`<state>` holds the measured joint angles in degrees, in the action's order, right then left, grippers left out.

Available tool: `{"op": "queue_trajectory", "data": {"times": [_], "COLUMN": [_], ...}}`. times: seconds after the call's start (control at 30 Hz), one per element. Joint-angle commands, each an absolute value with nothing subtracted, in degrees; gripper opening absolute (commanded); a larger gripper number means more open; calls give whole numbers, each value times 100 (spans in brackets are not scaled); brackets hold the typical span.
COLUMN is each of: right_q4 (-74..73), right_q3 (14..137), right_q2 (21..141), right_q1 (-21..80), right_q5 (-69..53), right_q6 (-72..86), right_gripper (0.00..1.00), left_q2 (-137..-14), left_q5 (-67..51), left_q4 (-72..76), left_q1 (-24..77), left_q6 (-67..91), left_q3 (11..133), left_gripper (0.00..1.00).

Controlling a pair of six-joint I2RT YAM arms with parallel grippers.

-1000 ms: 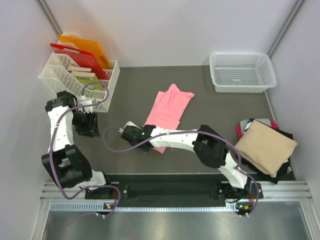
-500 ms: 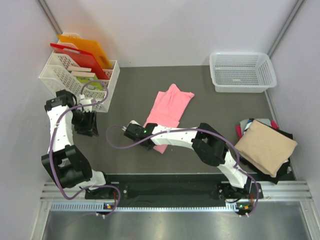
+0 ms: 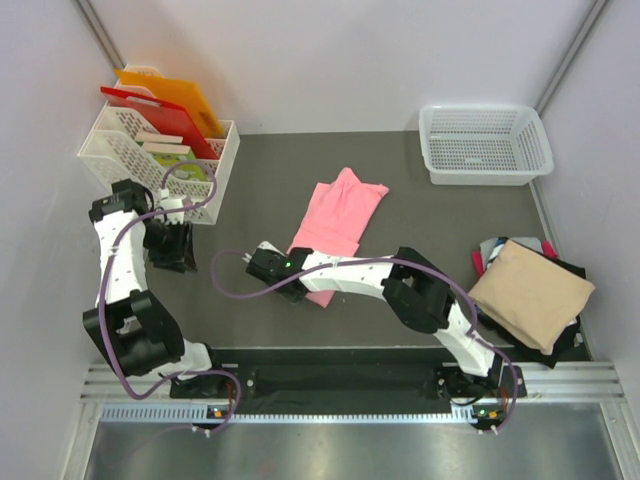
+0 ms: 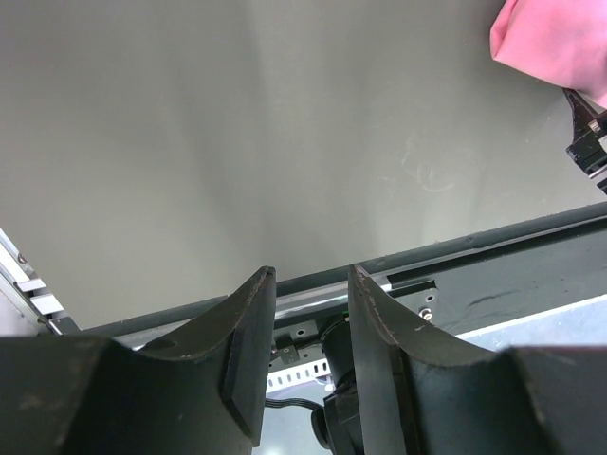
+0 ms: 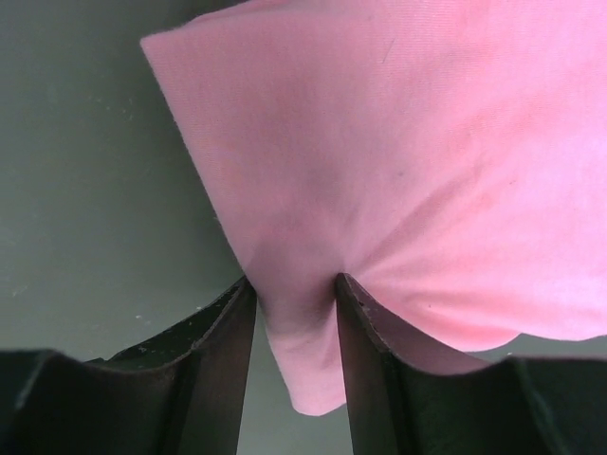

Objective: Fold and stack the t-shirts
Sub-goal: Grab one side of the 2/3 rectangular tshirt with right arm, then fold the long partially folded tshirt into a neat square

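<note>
One pink t-shirt (image 3: 335,215), one tan t-shirt (image 3: 530,293), two white baskets (image 3: 490,176) (image 3: 130,165)

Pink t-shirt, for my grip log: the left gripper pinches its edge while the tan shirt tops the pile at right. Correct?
No: the right gripper is closing on the edge of the pink t-shirt, as the right wrist view shows. The tan shirt does top the pile at right.

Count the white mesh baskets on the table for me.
2. The empty basket sits in the far right corner; the filled basket stands at far left, holding red and orange boards. None appears hidden.
</note>
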<state>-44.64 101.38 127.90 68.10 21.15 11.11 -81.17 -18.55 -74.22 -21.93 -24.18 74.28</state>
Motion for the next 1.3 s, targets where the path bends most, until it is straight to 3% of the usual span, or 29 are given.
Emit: {"op": "queue_trajectory", "data": {"times": [0.0, 0.13, 0.23, 0.3, 0.4, 0.8, 1.27], "right_q4": [-4588, -4614, -4745, -4772, -4816, -5615, -6741], "right_q3": [10134, 10221, 10362, 10415, 10494, 10450, 11601], "right_q2": [13183, 13315, 13473, 13448, 13255, 12060, 11303], "right_q1": [6891, 6891, 6891, 6891, 6908, 7663, 8578], "right_q5": [1969, 2039, 2153, 2118, 2030, 1301, 958], "right_q6": [1345, 1362, 1432, 1468, 1503, 2030, 2900], "right_gripper": [40, 35, 25, 12, 0, 0, 0], "left_q2": [-8086, -8042, -7989, -7928, -7893, -7858, -7849], "left_q5": [-1872, -1846, -1846, -1846, -1819, -1960, -1995], "left_q4": [-7444, -7453, -7479, -7479, -7462, -7497, -7699], "left_q1": [-2197, -2197, -2197, -2188, -2197, -2197, -2197], "left_q6": [-2566, -2593, -2628, -2663, -2689, -2733, -2918], "left_q3": [7620, 7611, 7585, 7550, 7515, 7488, 7717], "left_gripper": [41, 41, 41, 41, 41, 42, 41]}}
